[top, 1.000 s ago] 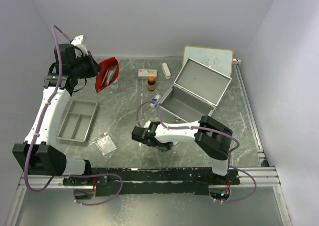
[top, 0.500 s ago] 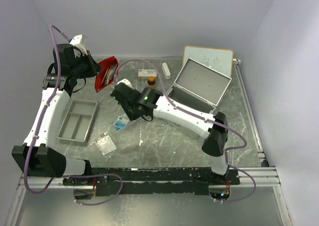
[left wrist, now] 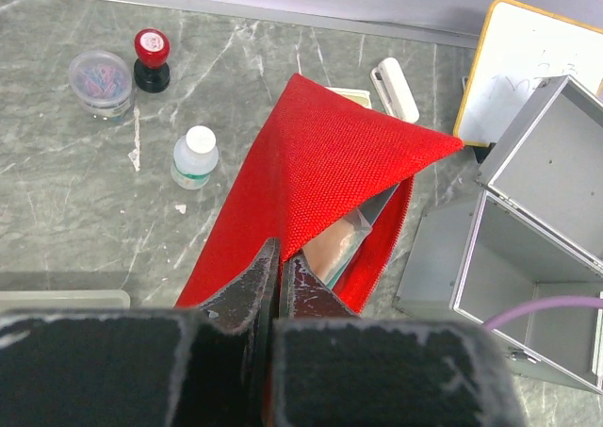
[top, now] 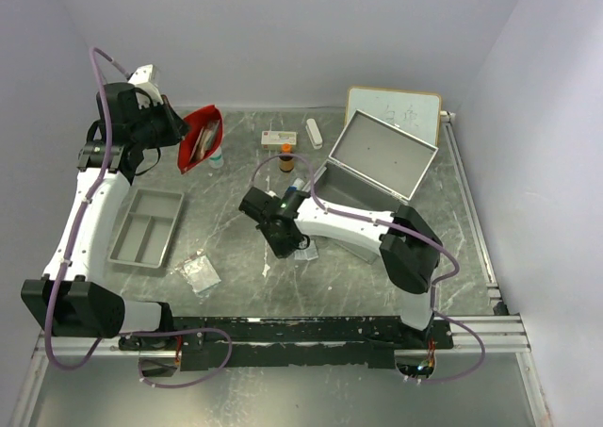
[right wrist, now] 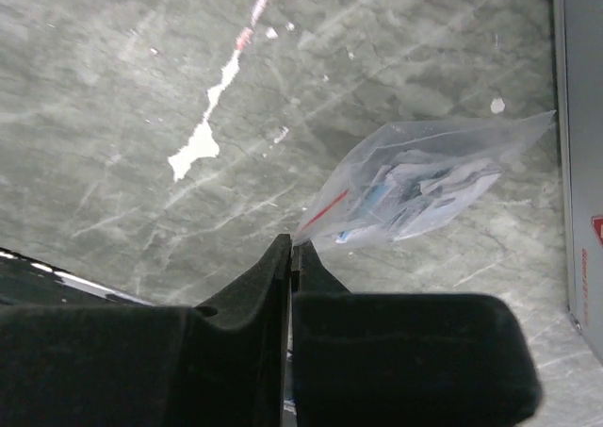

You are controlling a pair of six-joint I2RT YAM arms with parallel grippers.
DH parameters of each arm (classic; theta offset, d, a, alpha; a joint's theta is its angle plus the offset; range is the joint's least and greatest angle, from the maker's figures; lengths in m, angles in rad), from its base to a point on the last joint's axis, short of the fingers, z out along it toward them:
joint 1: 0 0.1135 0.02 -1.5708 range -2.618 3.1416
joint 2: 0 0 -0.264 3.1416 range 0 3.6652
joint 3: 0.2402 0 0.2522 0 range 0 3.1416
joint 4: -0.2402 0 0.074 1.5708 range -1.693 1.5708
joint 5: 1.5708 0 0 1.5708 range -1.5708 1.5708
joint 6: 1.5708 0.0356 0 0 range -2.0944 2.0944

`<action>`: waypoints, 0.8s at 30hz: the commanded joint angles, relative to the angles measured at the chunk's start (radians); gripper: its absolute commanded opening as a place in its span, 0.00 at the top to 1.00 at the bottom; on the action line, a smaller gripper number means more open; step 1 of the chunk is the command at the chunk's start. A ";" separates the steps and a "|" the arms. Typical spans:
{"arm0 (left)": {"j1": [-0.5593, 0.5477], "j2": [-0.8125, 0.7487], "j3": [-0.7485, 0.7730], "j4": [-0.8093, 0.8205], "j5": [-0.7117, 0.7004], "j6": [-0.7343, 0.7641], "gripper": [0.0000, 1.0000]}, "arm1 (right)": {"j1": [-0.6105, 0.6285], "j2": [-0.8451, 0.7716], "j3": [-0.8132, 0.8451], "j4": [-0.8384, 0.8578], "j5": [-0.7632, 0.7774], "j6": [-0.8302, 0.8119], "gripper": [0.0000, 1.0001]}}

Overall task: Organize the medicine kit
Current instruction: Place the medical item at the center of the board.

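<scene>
The medicine kit (top: 372, 177), a silver case, stands open at the right with its lid tilted back; it also shows in the left wrist view (left wrist: 528, 257). My left gripper (left wrist: 281, 253) is shut on the edge of the red pouch (left wrist: 320, 172) and holds it up at the back left (top: 201, 139), mouth gaping with packets inside. My right gripper (right wrist: 292, 248) is shut on a corner of a clear plastic bag (right wrist: 415, 187) of small packets. In the top view that gripper (top: 290, 241) hangs just left of the kit's front corner.
A grey divided tray (top: 146, 226) and a small clear bag (top: 200, 272) lie front left. An amber bottle (top: 286, 158), a white box (top: 278, 139), a white tube (top: 313, 132) and a whiteboard (top: 394, 111) sit at the back. A white bottle (left wrist: 195, 156) stands beside the pouch.
My right arm swung from the front of the table left toward the pouch, then back to the middle beside the kit, with the clear bag hanging from it. The left arm barely moved.
</scene>
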 commanded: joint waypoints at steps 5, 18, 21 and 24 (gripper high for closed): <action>0.009 -0.022 0.015 0.027 0.031 -0.012 0.93 | 0.020 0.046 0.262 -0.014 -0.033 -0.009 1.00; 0.010 -0.017 0.021 0.031 0.035 -0.018 0.93 | 0.024 0.108 0.160 0.031 -0.092 0.056 1.00; 0.010 -0.021 0.015 0.028 0.033 -0.017 0.93 | 0.033 0.133 0.080 0.029 -0.047 0.057 1.00; 0.010 -0.024 0.007 0.026 0.035 -0.015 0.93 | 0.036 0.173 0.050 -0.010 0.031 0.060 0.87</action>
